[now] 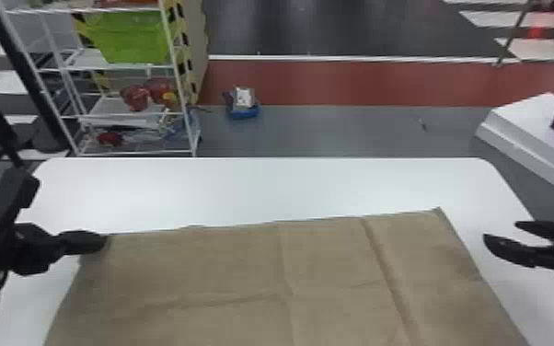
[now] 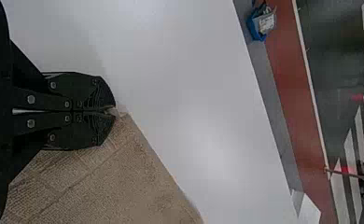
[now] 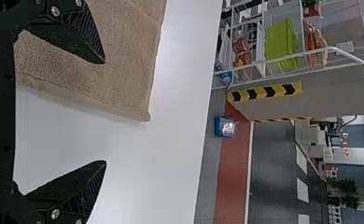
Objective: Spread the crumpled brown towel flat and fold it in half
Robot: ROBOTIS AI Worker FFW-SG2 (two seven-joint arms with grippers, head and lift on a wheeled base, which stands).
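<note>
The brown towel (image 1: 253, 271) lies spread over the white table, with a few creases and its far edge running nearly straight. At its far left corner is my left gripper (image 1: 101, 241). In the left wrist view the left gripper (image 2: 114, 111) is shut, with the towel's corner (image 2: 124, 116) pinched between its fingertips. My right gripper (image 1: 501, 232) stands open to the right of the towel's far right corner. From the right wrist, the right gripper (image 3: 105, 112) has its fingers wide apart with nothing gripped, and the towel's corner (image 3: 140, 109) lies beyond the fingertips.
The white table (image 1: 262, 188) extends past the towel's far edge. Behind it on the left stands a wire shelf with a green bin (image 1: 131, 37). A blue container (image 1: 243, 108) sits on the floor behind, and a white box (image 1: 529, 133) stands beyond the table's right side.
</note>
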